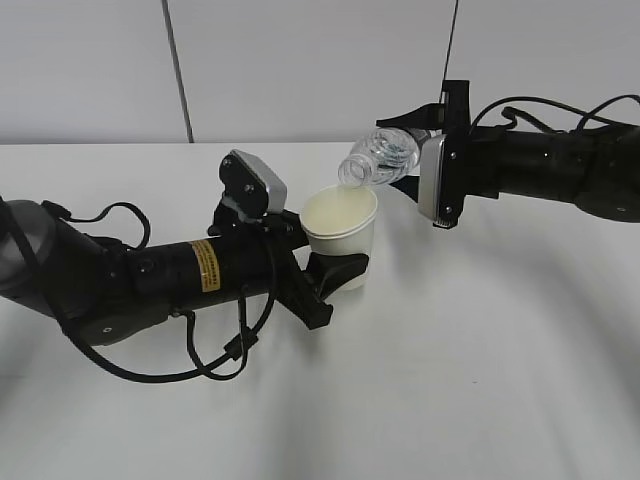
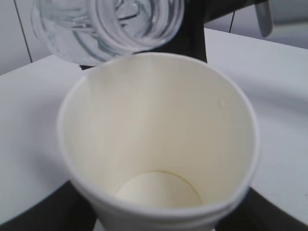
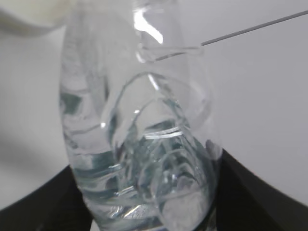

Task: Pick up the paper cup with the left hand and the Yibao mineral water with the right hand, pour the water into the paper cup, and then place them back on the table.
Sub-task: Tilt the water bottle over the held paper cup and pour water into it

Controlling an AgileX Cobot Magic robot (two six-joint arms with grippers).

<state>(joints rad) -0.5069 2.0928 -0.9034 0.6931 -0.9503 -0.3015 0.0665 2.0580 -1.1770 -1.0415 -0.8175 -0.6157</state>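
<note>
The white paper cup (image 1: 340,225) hangs just above the table (image 1: 480,380), upright, with my left gripper (image 1: 338,268) shut on its lower wall. In the left wrist view the paper cup (image 2: 159,139) fills the frame, and its cream bottom looks dry. My black fingers (image 2: 29,216) show at the bottom corners. The clear Yibao mineral water (image 1: 383,157) is tipped nearly level, its open mouth just over the cup's far rim. My right gripper (image 1: 402,150) is shut on its body. The right wrist view shows the bottle (image 3: 139,144) between dark fingers (image 3: 255,192). No stream of water shows.
The white tabletop stretches all round both arms. A pale wall (image 1: 300,60) with a dark vertical seam stands behind its far edge. Loose black cables (image 1: 200,360) hang from the left arm down to the table.
</note>
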